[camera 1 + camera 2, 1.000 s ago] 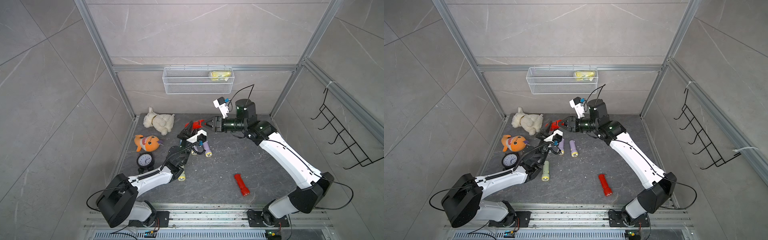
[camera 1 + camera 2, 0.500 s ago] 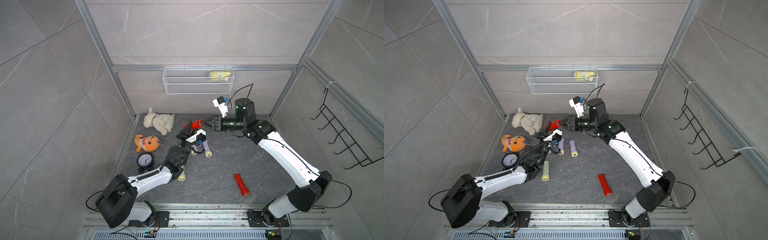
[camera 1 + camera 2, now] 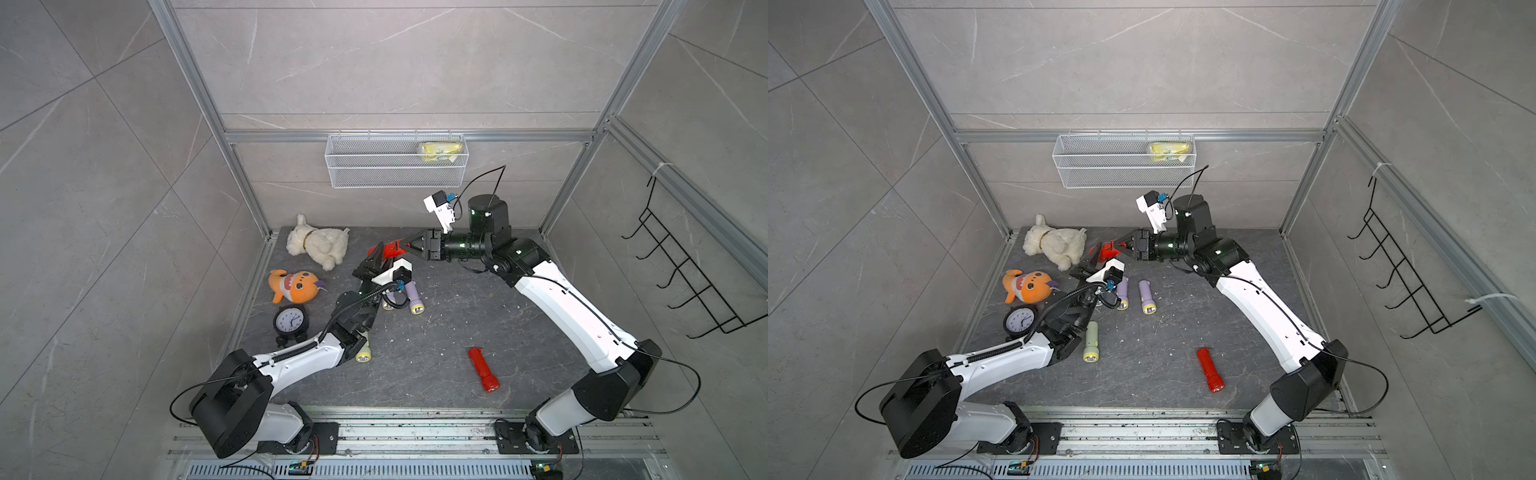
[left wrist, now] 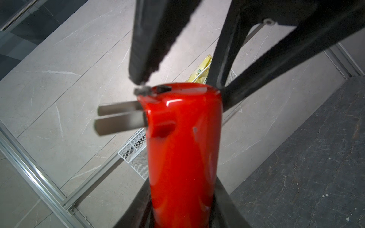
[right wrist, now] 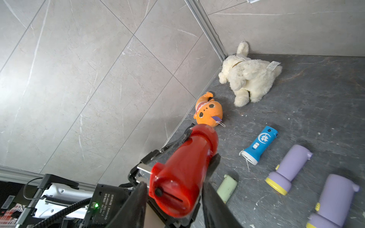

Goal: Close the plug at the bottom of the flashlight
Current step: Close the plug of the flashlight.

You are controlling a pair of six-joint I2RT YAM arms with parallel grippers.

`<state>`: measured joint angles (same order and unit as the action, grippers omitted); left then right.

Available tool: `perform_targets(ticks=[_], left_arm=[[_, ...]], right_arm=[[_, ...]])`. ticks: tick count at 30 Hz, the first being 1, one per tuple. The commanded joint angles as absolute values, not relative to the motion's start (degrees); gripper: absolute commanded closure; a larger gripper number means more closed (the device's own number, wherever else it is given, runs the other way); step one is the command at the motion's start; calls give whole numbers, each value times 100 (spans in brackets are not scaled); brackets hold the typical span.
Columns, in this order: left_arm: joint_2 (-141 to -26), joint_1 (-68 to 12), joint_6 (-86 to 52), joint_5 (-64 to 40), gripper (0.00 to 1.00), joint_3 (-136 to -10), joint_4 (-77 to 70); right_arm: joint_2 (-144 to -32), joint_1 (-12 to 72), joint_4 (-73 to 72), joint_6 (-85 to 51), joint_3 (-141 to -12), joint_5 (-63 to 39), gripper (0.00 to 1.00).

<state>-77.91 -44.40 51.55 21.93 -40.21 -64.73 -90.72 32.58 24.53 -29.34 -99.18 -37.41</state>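
Note:
My left gripper (image 3: 376, 261) is shut on a red flashlight (image 3: 390, 250), which it holds above the floor near the back with the bottom end pointing toward the right arm. In the left wrist view the flashlight body (image 4: 183, 148) runs out from between the left gripper (image 4: 181, 217) jaws. The plug, two flat metal prongs (image 4: 118, 118), sticks out sideways from the bottom end. My right gripper (image 5: 173, 185) is open and straddles that end (image 5: 173, 193). Its fingers sit close on either side, and the prongs (image 5: 143, 170) lie by one finger.
On the floor lie another red flashlight (image 3: 484, 370), two purple ones (image 3: 1147, 297), a pale green one (image 3: 1091, 340) and a blue one (image 5: 258, 145). At the left are a clock (image 3: 289, 321), an orange plush (image 3: 293, 286) and a white plush (image 3: 318, 246). A wire basket (image 3: 395, 166) hangs on the back wall.
The right arm has shifted slightly at the flashlight's bottom end. The left arm holds the flashlight in the same place.

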Motion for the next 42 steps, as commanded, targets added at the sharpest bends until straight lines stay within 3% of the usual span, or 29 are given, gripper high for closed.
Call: perform_targets(ticks=[1, 9, 14, 23, 32, 42], left_arm=[[-7594, -4465, 5141, 2115, 100, -4096, -6847], [-7532, -4466, 5142, 2107, 100, -4105, -6847], [-7524, -4473, 5157, 2127, 100, -4103, -6803], [-7484, -4498, 5168, 2101, 100, -4114, -6787], [-7418, -4500, 5133, 2100, 100, -4063, -6785], [-7366, -4500, 5132, 2118, 100, -4048, -6750]], right_arm=[[-9154, 3296, 2320, -3009, -10115, -3916, 51], [-9195, 3303, 2303, -3032, -10054, -3916, 60], [-9252, 3296, 2340, -3057, -10057, -3888, 60], [-9257, 3296, 2452, -2937, -9985, -3677, 78], [-9187, 3302, 2325, -2923, -9822, -3679, 89], [-9003, 3166, 2399, -2849, -9633, -3509, 88]])
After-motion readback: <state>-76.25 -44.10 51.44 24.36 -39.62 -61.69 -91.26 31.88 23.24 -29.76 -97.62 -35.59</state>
